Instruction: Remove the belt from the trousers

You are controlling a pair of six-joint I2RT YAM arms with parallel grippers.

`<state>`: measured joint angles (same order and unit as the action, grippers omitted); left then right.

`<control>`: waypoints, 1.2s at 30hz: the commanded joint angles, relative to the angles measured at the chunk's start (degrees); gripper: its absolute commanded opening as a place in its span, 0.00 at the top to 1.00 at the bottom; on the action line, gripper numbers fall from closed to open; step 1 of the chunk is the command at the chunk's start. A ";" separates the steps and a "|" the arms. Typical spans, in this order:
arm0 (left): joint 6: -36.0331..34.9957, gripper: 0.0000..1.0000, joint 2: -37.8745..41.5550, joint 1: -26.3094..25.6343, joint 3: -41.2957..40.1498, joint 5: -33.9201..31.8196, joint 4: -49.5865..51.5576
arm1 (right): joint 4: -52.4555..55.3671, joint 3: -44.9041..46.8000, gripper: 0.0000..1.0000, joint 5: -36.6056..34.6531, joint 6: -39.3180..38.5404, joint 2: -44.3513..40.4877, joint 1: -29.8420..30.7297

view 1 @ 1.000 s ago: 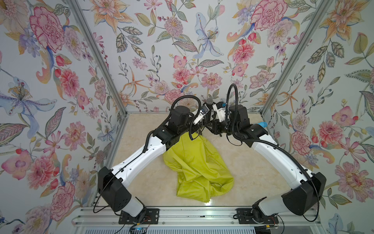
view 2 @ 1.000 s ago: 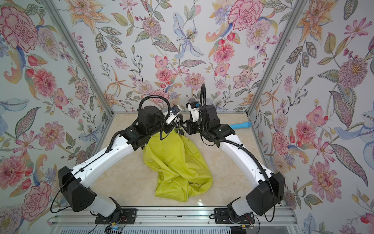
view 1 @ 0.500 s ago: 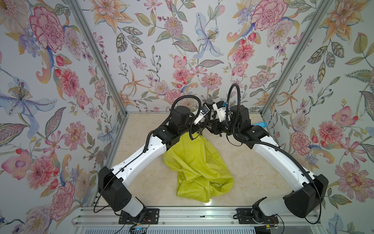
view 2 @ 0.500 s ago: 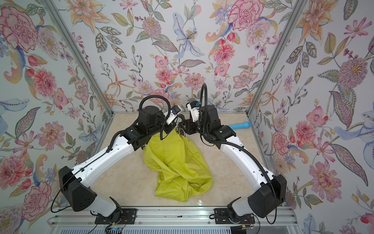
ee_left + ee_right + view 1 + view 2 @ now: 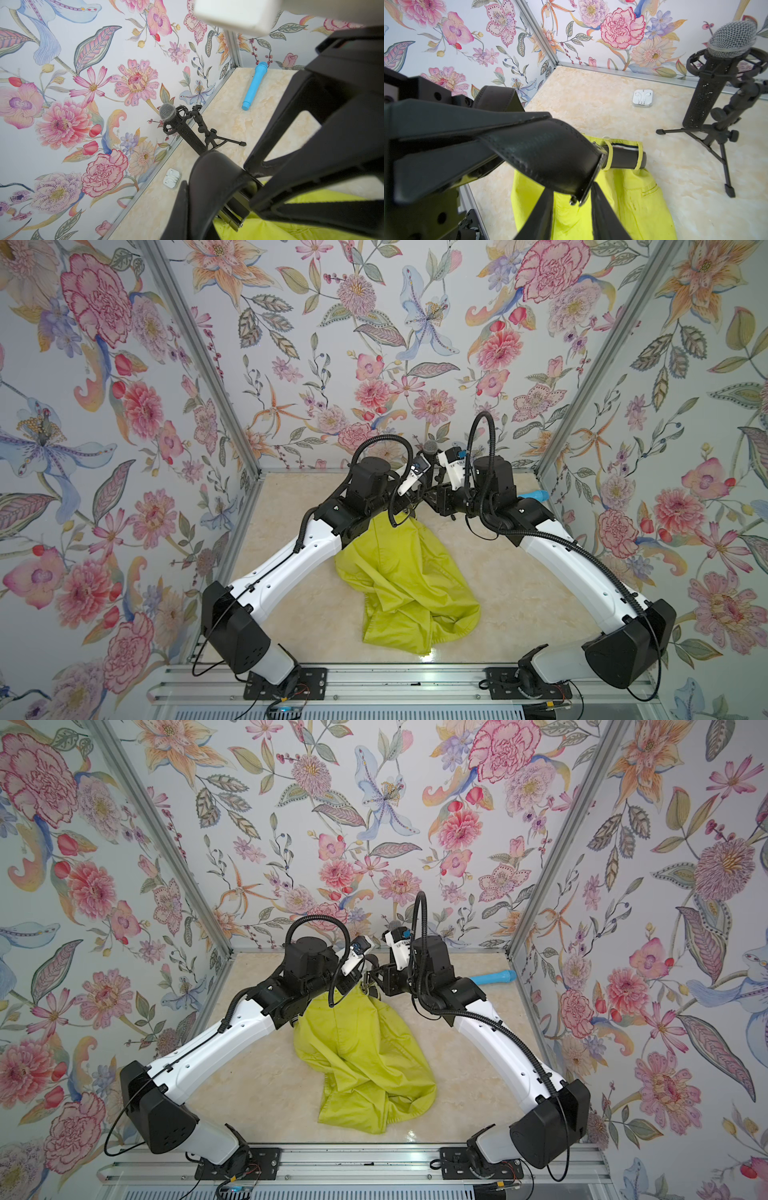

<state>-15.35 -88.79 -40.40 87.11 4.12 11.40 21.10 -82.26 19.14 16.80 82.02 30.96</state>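
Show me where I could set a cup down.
Bare table lies between the trousers and the right arm, and in the far left corner beyond the left arm. Crowded: far middle, where both arms meet at the belt beside the standing microphone and earbud case.

Both arms look the same. The left arm (image 5: 291, 568) and the right arm (image 5: 573, 572) have smooth white shells with small round holes. Their joints are black.

A big black block (image 5: 235, 628) sits low on each arm, at about 7 and 5 o'clock in both top views. A bumpy black cable (image 5: 478, 427) makes a loop above each wrist. Each wrist also has a small white camera (image 5: 453, 462) with a blue bit on it.

The right gripper (image 5: 252, 186) is black, with triangle holes in its fingers.

Each arm stands on a black plate (image 5: 505, 682) with screws, on a silver rail (image 5: 395, 676). Thin red and yellow wires (image 5: 297, 692) hang by the plates.
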 commanded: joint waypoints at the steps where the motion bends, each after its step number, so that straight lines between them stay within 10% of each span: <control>1: 1.39 1.00 -0.26 0.32 2.21 1.42 -0.59 | -1.77 0.91 0.71 1.35 0.65 0.58 -0.11; 36: 3.02 1.00 -0.10 0.20 2.96 3.72 -0.85 | -2.24 1.49 0.88 1.43 1.03 4.30 -0.64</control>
<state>-14.28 -89.65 -39.86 87.31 4.10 12.78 20.25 -81.19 20.64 17.41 85.10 30.50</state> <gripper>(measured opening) 0.081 0.125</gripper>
